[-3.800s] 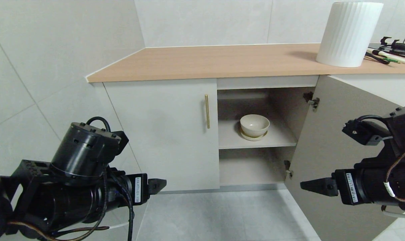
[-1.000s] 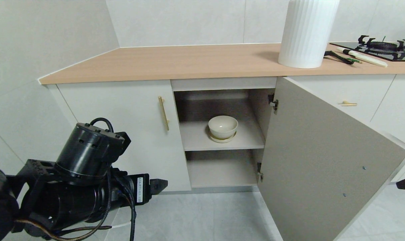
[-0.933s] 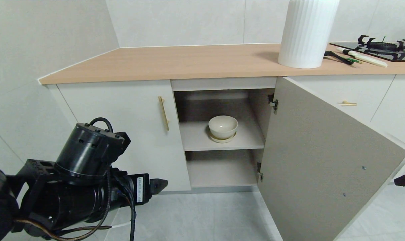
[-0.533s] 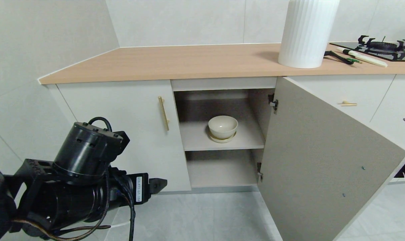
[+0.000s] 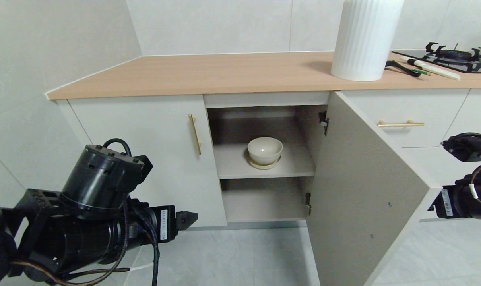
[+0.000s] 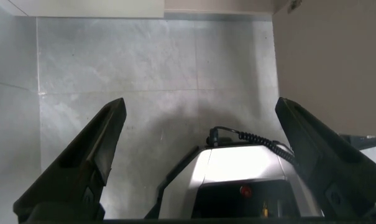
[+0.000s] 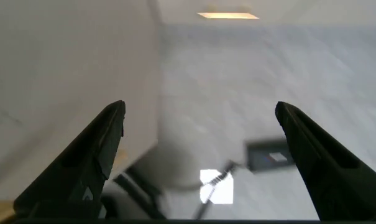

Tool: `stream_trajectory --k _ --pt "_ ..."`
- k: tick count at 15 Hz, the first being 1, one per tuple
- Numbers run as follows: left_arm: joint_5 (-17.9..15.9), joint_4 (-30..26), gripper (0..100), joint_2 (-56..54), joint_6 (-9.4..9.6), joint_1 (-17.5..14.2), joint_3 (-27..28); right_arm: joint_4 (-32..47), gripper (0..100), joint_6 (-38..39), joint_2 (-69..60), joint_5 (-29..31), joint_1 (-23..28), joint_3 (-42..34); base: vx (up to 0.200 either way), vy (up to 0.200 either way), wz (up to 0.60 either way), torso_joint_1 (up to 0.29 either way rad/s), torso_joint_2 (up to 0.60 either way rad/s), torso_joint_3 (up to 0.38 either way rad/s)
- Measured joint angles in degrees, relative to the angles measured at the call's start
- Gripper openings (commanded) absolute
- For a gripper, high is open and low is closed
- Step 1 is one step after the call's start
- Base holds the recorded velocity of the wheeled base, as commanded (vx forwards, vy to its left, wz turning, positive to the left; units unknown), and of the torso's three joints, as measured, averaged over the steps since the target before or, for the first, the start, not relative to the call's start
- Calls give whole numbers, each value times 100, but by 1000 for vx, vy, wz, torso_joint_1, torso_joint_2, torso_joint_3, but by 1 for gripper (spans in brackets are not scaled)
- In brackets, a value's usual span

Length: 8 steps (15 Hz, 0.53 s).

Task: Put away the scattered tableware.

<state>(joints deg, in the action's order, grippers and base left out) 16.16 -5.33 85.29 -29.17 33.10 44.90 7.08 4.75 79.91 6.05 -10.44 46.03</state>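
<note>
Black left gripper (image 6: 200,107) hung low above the floor tiles (image 6: 144,62), jaws spread wide and empty. Right gripper (image 7: 200,111), jaws also spread, was beside the open cabinet door (image 5: 363,174). Farther in, the bowl (image 5: 265,149) sat on a saucer (image 5: 264,164) on the upper shelf (image 5: 232,163).

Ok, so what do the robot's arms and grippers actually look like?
Both arms are matte black with cylindrical housings. The left arm carries looped black cables and a white printed label. The right arm has a similar label and a thin brownish cable. The left gripper and right gripper are each a pair of black, tapering wedges.
</note>
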Motion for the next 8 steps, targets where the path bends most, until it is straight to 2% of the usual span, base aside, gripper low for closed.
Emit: stream_trajectory --k 4,8 --pt "6 -2 100 -1 2 0 9 -567 100 540 156 5 -756 -254 0 0 0 0 0 0" --pt "6 -2 100 -1 2 6 6 -1507 100 1380 518 2 -1420 -378 0 0 0 0 0 0"
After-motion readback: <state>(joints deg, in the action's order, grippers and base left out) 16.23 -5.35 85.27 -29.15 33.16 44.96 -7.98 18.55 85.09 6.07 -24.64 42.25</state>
